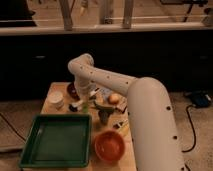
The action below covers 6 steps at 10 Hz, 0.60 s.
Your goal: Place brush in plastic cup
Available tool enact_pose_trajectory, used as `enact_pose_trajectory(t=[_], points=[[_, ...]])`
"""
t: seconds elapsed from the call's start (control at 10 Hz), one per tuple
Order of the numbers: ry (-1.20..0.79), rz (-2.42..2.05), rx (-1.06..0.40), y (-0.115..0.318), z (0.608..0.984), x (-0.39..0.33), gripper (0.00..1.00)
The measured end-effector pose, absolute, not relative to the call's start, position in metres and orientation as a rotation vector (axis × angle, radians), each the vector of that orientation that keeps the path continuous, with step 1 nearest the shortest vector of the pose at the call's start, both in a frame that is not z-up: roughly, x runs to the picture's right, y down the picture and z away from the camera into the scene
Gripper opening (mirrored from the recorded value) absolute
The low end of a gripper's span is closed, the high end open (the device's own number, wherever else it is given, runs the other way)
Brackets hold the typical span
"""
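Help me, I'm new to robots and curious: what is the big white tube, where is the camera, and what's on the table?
The white tube is a robot arm, which bends down to its gripper, low over the middle of the wooden table. The one camera looks down on the scene from above. On the table lie a green tray, an orange bowl, a small white container, a dark bowl and some small items near the gripper. Whether the gripper holds anything cannot be told.
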<state>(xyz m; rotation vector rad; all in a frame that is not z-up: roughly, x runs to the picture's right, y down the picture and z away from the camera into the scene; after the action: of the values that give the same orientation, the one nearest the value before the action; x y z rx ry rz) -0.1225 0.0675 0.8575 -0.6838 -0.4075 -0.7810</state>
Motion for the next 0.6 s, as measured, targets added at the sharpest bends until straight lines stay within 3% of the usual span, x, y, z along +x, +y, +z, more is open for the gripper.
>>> enact_pose_trajectory(t=[0.6], points=[[-0.42,-0.782,-0.692,0.0684,0.8601,-0.1211,0.8]])
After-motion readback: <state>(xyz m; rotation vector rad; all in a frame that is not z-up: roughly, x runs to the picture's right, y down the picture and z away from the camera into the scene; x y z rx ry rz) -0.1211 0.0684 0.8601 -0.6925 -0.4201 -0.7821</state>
